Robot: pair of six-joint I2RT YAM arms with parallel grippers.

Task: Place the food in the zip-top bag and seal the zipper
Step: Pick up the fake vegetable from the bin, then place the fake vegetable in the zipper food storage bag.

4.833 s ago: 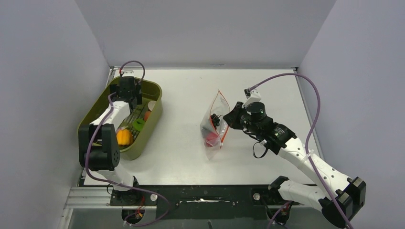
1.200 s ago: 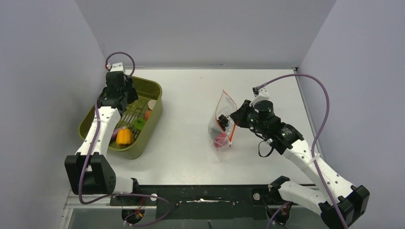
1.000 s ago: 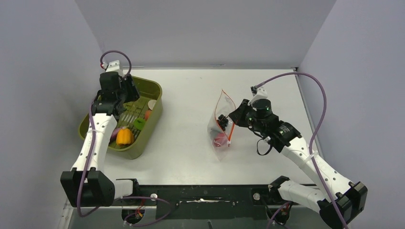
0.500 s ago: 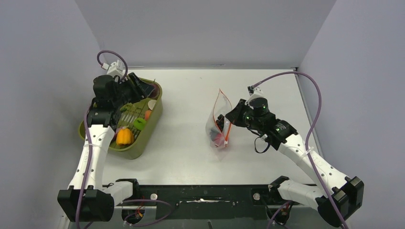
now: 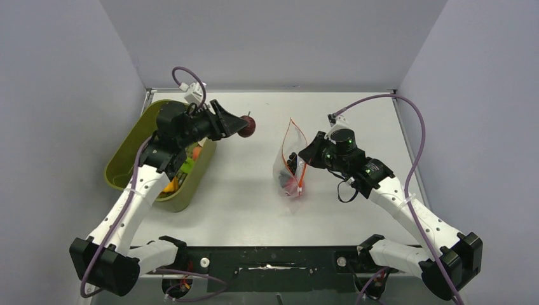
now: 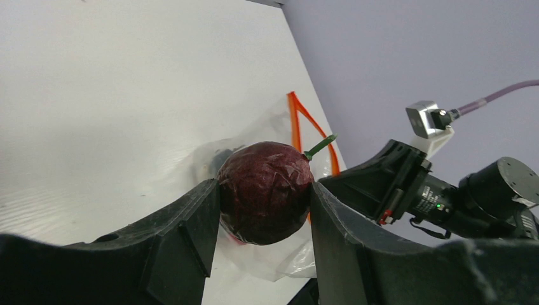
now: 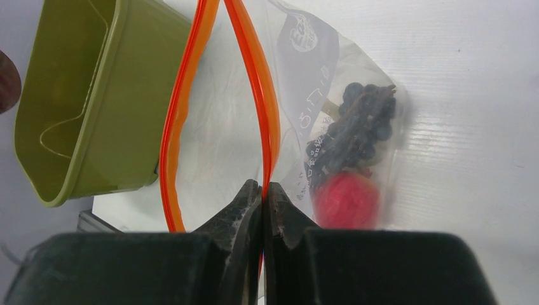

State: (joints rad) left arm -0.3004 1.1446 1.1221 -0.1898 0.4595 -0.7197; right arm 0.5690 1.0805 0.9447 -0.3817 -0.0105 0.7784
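Observation:
My left gripper (image 5: 240, 126) is shut on a dark brown-red round toy fruit (image 5: 248, 126) with a green stem, held in the air left of the zip-top bag (image 5: 287, 166); the fruit fills the jaws in the left wrist view (image 6: 265, 192). My right gripper (image 5: 301, 166) is shut on one side of the bag's orange-red zipper (image 7: 265, 121) and holds the mouth open (image 7: 222, 114). Inside the bag lie a dark purple grape bunch (image 7: 358, 130) and a red round piece (image 7: 346, 198).
The olive-green tub (image 5: 127, 154) stands at the left of the white table with more toy food, orange-yellow (image 5: 170, 185) and green pieces, partly hidden by my left arm. Grey walls close in the back and sides.
My left gripper lifted out of the tub with the brown-red fruit and swung right toward the bag. My right gripper kept its hold on the zipper, shifting the bag slightly.

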